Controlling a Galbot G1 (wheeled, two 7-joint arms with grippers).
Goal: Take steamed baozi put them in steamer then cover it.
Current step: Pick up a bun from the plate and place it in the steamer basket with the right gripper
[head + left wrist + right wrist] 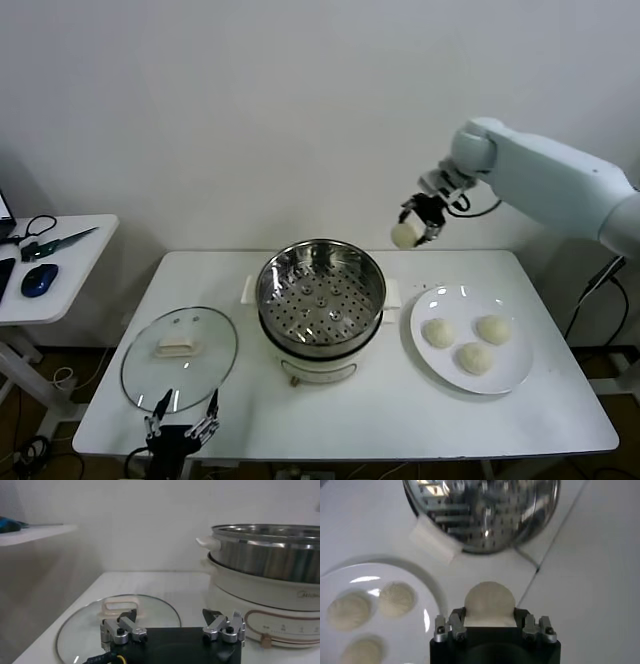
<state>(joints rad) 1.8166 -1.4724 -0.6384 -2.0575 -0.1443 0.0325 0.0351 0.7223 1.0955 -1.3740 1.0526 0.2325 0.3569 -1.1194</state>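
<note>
Gripping one soft, light baozi (404, 235) by its sides, the right tool (420, 222) was closed on it, raised beside the steamer (321, 296), while the left tool (183, 420) idled wide open near the cover (179, 358).

Head view: bright, even, diffuse light; the white bench (340, 420) and wall read clean, shadows soft and faint. Specular glare on the steamer (321, 296) rim and tray, and a sheen on the cover (179, 357). Left wrist view: dimmer, greyish, slightly soft. Right wrist view: 3 baozi on the plate (425, 587) blurred; highlights on plate.
</note>
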